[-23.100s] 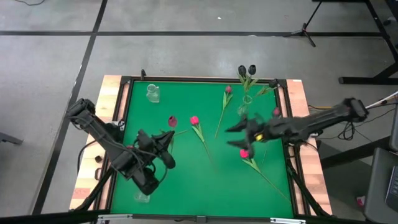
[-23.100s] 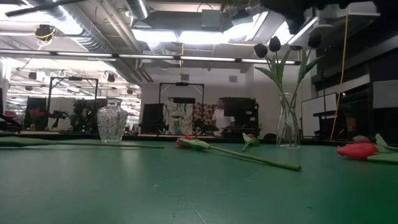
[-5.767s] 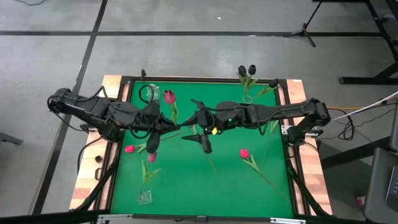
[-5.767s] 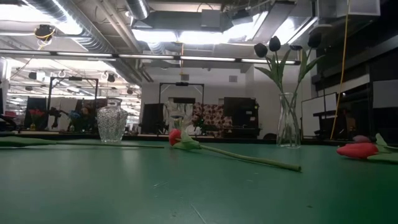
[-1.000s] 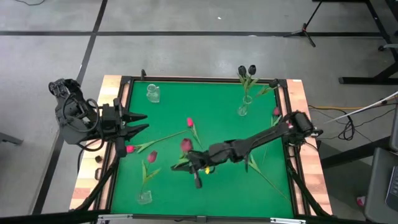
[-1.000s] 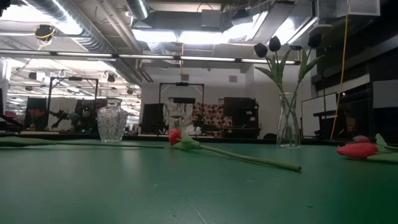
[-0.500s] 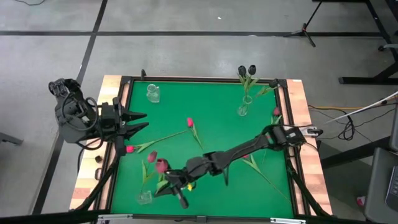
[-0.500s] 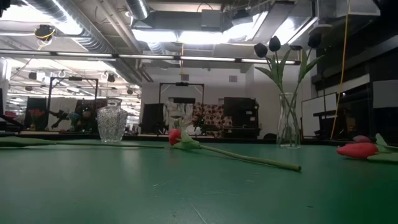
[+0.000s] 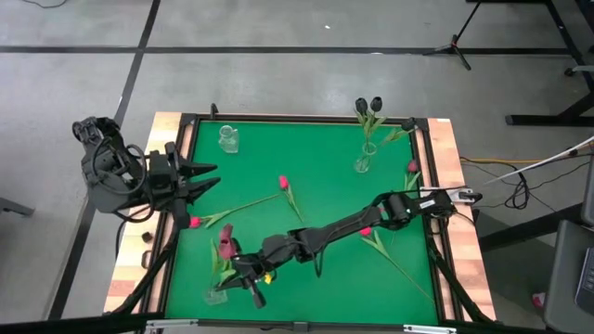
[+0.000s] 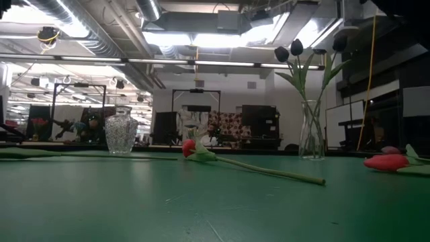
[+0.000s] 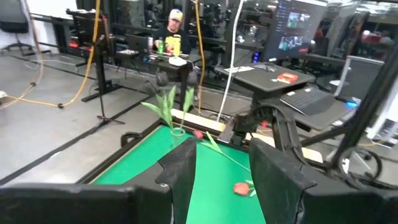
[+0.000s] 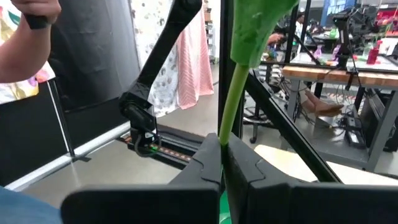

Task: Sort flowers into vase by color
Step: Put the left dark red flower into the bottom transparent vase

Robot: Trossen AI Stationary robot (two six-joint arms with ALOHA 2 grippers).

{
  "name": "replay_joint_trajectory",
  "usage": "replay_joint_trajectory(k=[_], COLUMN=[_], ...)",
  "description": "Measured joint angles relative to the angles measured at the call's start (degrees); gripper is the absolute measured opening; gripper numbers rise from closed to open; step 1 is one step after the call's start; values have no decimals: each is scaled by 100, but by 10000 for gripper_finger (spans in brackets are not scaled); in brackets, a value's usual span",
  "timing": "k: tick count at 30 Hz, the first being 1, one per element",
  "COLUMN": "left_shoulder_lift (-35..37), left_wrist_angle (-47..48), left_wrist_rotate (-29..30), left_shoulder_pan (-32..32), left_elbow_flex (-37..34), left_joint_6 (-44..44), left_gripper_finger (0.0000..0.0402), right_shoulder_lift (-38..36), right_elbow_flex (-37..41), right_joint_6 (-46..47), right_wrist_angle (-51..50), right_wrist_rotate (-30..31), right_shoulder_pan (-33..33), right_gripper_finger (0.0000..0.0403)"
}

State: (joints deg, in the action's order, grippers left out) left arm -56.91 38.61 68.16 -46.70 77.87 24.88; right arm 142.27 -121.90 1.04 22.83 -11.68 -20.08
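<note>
The broad green felt-topped table [image 9: 306, 186] in its dark frame carries everything, and the long dark right arm [image 9: 343, 225] reaches right across it from the right edge toward the near left corner. It is stretched that way, I'd judge, because the small clear glass vase [image 9: 214, 295] in that corner is where this flower belongs.

The left arm [image 9: 125, 176] sits folded back off the table's left edge, out of the way, its left gripper [image 9: 200, 178] empty with the fingers parted.

At the back right stands a tall slim clear vase [image 10: 311, 130] already holding the near-black tulips [image 10: 296, 47], so that colour looks sorted. A squat cut-glass vase [image 10: 121, 135] at the back left has no flower in it.

The right gripper [image 9: 243, 273] is clenched on the thin green stem [image 12: 234, 93] of a dusky maroon-pink tulip [image 9: 225, 246], gripping low so the stem runs up between the fingers, presumably so it can be fed into the vase mouth. Its head hangs just above the corner vase, beside another maroon head [image 9: 225, 230] there.

Bright pink-red tulips lie loose on the felt: one mid-table [image 9: 283, 182], one by the left edge [image 9: 194, 222].
</note>
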Motion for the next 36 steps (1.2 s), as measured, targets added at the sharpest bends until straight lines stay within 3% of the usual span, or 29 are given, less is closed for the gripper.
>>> replay_joint_trajectory(k=[14,36], left_shoulder_lift=[419,488], left_wrist_angle=[347,450], left_wrist_rotate=[621,637], left_shoulder_pan=[2,0], left_elbow_flex=[0,0], left_joint_6=[44,46], left_gripper_finger=[144,144], right_shoulder_lift=[143,137], right_elbow_flex=[-123,-121], right_joint_6=[-306,-551], right_wrist_angle=[-313,-798], right_wrist_rotate=[111,632], right_shoulder_pan=[31,24], right_gripper_finger=[0,2])
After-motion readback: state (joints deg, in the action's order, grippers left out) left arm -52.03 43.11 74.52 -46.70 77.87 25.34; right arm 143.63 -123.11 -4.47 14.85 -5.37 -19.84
